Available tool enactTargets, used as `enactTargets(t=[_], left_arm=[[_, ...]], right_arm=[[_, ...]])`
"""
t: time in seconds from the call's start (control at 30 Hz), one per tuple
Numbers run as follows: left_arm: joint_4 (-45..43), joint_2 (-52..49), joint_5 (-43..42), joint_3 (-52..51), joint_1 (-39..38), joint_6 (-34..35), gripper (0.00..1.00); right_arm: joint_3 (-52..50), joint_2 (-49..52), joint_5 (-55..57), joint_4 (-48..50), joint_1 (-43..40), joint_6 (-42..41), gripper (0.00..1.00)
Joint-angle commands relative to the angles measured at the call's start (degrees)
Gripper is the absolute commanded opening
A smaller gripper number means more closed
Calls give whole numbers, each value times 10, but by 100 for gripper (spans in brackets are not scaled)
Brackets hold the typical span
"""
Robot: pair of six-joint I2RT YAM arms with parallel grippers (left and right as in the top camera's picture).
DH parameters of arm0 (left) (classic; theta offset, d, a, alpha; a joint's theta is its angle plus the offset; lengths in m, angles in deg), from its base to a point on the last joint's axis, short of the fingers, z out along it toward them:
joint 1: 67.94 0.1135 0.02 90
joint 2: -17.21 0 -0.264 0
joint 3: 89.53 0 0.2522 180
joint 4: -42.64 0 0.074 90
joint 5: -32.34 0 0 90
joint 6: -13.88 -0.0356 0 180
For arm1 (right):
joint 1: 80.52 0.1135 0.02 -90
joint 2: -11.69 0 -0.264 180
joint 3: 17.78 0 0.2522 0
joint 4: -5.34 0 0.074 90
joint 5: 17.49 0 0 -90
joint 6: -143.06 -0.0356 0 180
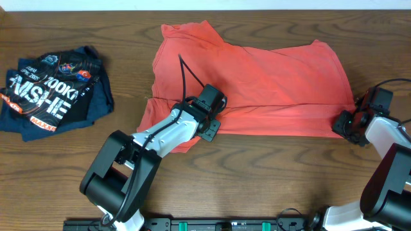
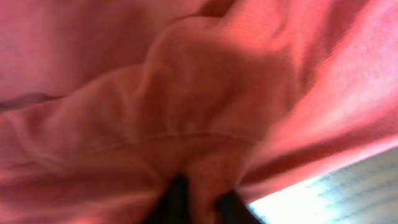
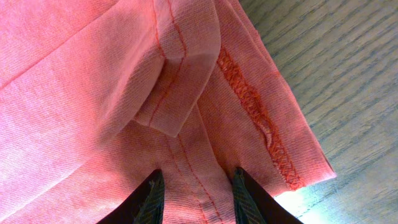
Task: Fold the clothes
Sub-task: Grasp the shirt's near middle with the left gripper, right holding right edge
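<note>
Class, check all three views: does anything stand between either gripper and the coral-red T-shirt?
Nothing visible. The left gripper and right gripper each have T-shirt cloth between their fingers; the dark garment lies well apart.

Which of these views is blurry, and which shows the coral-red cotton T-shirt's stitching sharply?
Left wrist view: out of focus, the coral-red cotton T-shirt a soft smear, the wooden table washed out. Right wrist view: sharp, hem stitching crisp. Overhead view: evenly lit, clear.
</note>
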Motion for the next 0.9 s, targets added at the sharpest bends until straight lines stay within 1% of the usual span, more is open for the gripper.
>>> enactTargets(t=[0.0, 0.23, 0.3, 0.47, 0.6, 0.77, 0.87], left_arm=[[0, -3, 55, 0, -1, -2, 6], [2, 26, 130, 28, 1, -10, 6], [-10, 31, 130, 36, 4, -28, 6], [-40, 34, 130, 37, 11, -30, 6], [-21, 34, 129, 37, 11, -30, 7], [24, 34, 129, 37, 10, -20, 8], [56, 34, 102, 37, 10, -12, 9]], right_arm=[[-16, 10, -4, -3, 3, 2, 35], [-16, 10, -4, -2, 3, 2, 35], [-16, 10, -4, -3, 3, 2, 35], [-16, 10, -4, -3, 3, 2, 35], [-16, 10, -3, -2, 3, 2, 35], [-16, 10, -3, -2, 3, 2, 35], [-16, 10, -3, -1, 3, 2, 35]])
